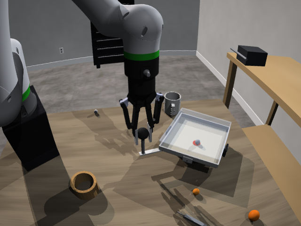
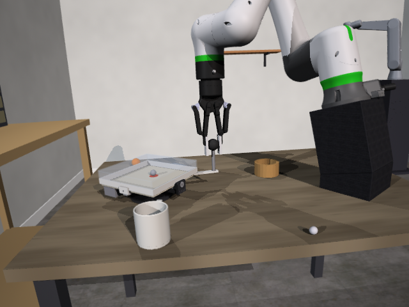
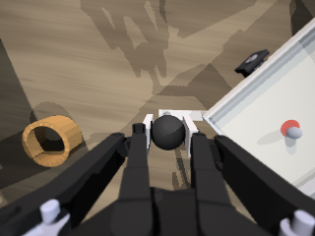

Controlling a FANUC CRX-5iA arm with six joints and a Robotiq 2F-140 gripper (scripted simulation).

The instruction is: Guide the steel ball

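The clear-lidded plate (image 1: 197,138) sits on its dark stand right of the table's middle, slightly tilted. It also shows in the exterior view (image 2: 148,176) and the wrist view (image 3: 276,133). The steel ball (image 1: 197,141) rests at the edge of the red printed spot (image 1: 195,142), overlapping it; in the wrist view the ball (image 3: 294,132) also overlaps the spot (image 3: 289,127). A black knob (image 1: 142,133) tops an upright lever fixed to the plate's left arm. My gripper (image 1: 142,134) is shut on this knob (image 3: 167,131) from above.
A grey cup (image 1: 172,103) stands behind the plate. A wooden ring (image 1: 84,184) lies at front left. Two orange balls (image 1: 196,191) (image 1: 253,214) and a grey tool (image 1: 192,219) lie in front. A small ball (image 1: 96,111) lies at back left. A wooden shelf (image 1: 267,73) stands right.
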